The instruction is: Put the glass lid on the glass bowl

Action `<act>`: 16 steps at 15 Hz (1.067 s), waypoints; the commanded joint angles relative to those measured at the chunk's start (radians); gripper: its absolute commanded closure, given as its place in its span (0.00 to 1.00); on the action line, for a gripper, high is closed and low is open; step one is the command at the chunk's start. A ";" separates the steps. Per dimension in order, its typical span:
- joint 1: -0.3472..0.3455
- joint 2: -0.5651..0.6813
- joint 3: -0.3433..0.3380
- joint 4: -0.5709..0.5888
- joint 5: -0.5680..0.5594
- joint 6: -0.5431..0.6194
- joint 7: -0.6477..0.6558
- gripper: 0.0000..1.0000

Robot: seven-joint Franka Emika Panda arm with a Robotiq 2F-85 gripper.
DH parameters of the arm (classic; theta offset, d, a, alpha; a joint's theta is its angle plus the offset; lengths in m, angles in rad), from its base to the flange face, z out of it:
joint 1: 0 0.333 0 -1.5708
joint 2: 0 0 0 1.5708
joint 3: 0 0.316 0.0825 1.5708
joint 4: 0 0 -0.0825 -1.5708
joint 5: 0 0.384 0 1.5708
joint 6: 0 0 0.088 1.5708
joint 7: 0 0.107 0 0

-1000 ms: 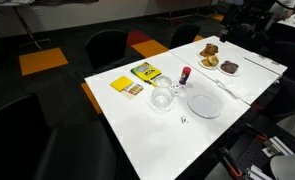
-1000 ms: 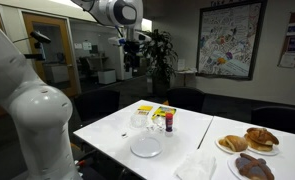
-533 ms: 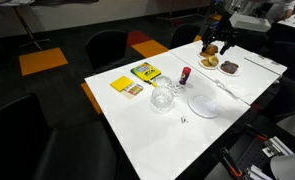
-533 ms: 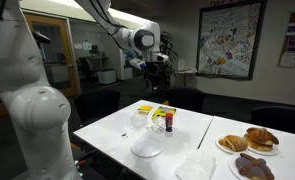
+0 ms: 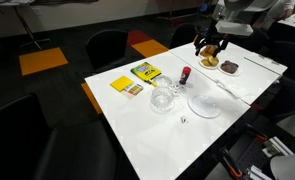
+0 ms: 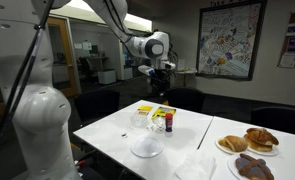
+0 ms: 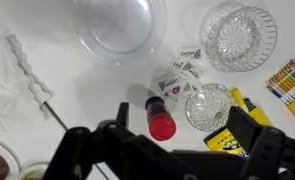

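Clear ribbed glass bowl (image 7: 242,35), smooth glossy white plate (image 7: 119,25), crinkled paper napkin (image 7: 17,80)

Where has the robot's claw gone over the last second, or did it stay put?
Yes. In an exterior view the gripper swung rightward and slightly lower, toward the framed poster on the wall.

The white arm (image 6: 37,120) climbs from its bulky base at the near left, arches overhead and reaches toward the far side, where in both exterior views the dark gripper (image 6: 163,72) (image 5: 209,44) hangs high, pointing straight down, its two fingers (image 7: 115,138) spread wide with nothing held between them.
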 commanded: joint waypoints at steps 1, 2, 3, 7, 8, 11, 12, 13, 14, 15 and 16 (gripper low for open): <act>0.008 0.015 -0.005 0.001 0.014 0.037 -0.017 0.00; 0.012 0.021 -0.002 -0.003 0.022 0.074 -0.016 0.00; 0.016 0.038 0.000 -0.001 0.029 0.112 -0.003 0.00; 0.036 0.134 0.001 0.023 0.046 0.266 0.125 0.00; 0.041 0.169 0.000 0.036 0.063 0.300 0.165 0.00; 0.069 0.267 -0.001 0.082 0.130 0.391 0.282 0.00; 0.080 0.301 -0.003 0.101 0.140 0.418 0.317 0.00; 0.090 0.336 -0.005 0.126 0.153 0.435 0.352 0.00; 0.098 0.371 -0.009 0.154 0.158 0.448 0.382 0.00; 0.106 0.410 -0.014 0.188 0.158 0.455 0.412 0.00; 0.113 0.436 -0.019 0.216 0.154 0.455 0.438 0.00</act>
